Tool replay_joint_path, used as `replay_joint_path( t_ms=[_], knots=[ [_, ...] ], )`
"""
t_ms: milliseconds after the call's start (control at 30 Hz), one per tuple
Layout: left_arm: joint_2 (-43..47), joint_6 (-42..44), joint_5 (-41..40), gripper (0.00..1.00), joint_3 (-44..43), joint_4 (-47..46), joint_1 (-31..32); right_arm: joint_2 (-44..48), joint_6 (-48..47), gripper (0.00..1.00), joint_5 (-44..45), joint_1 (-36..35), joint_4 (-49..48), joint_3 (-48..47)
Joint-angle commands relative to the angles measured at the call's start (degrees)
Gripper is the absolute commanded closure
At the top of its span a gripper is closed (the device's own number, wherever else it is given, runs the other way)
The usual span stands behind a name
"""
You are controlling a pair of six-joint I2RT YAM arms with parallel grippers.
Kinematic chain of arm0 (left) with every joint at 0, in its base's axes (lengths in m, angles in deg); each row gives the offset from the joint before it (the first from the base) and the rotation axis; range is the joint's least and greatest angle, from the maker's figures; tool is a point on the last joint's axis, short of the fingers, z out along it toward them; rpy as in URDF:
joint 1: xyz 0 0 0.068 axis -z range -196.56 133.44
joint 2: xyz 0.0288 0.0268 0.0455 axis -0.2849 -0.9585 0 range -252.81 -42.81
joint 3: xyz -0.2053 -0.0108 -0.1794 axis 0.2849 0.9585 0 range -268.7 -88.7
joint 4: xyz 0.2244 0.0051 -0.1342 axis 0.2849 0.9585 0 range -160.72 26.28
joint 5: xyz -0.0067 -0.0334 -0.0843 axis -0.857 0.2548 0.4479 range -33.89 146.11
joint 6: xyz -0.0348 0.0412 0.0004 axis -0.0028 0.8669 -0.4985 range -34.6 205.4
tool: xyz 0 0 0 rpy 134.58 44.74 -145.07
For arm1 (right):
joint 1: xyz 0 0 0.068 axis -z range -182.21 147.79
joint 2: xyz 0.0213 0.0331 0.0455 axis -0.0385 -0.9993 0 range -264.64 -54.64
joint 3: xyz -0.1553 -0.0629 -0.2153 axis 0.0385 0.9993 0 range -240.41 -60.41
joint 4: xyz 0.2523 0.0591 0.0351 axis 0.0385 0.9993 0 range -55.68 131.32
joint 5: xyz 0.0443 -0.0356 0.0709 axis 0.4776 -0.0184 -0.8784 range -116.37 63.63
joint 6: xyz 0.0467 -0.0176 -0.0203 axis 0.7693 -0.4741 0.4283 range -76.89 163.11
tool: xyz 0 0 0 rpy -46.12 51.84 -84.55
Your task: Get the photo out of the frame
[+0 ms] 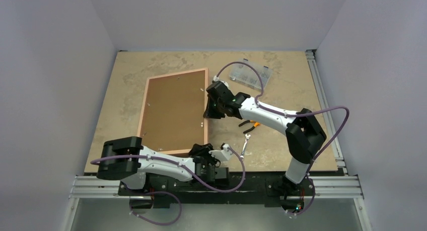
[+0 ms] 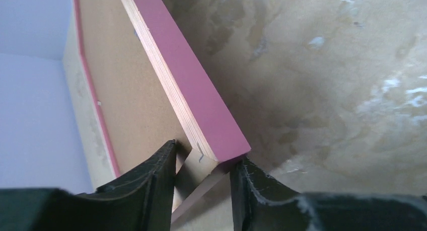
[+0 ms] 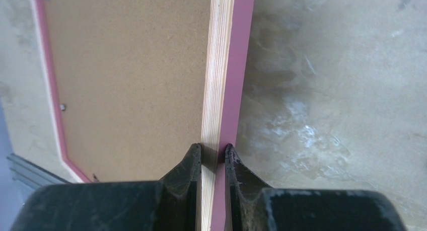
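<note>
The pink frame is face down with its right side lifted off the table, its brown backing board facing up. The print side of the photo is hidden underneath. My left gripper sits at the frame's near right corner. In the left wrist view its jaws straddle that corner of the frame, with both fingers against it beside the backing board. My right gripper is on the frame's right rail. In the right wrist view it pinches the plywood-and-pink rail next to the backing board.
A clear plastic parts box stands at the back right. Orange-handled pliers and a small wrench lie right of the frame, under the right arm. An aluminium rail runs along the table's right edge.
</note>
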Motion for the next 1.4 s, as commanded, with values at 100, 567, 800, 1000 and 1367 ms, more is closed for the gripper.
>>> replay_joint_path(
  t_ms=[100, 567, 800, 1000, 1367],
  knots=[
    [9.5, -4.9, -3.4, 0.75, 3.7, -3.3, -1.4, 5.6, -5.5, 0.72, -7.4, 1.7, -2.8, -0.8],
    [24.8, -5.8, -0.8, 0.8, 6.6, -2.9, -0.3, 5.3, -6.6, 0.18, -27.3, 9.2, -21.9, 1.6],
    [30.1, -7.3, -0.2, 0.8, 6.2, -0.6, -0.3, 0.4, 0.5, 0.12, -28.9, 7.2, -29.1, 0.4],
    [32.1, -6.8, 0.4, 0.8, 6.0, -0.5, -0.3, -4.5, 3.3, 0.2, -26.4, 5.1, -28.7, -3.0],
    [33.2, -5.9, 1.2, 0.79, 6.0, -2.3, -0.3, -6.8, 8.2, 0.51, -20.2, 2.6, -25.4, -7.5]
  ],
)
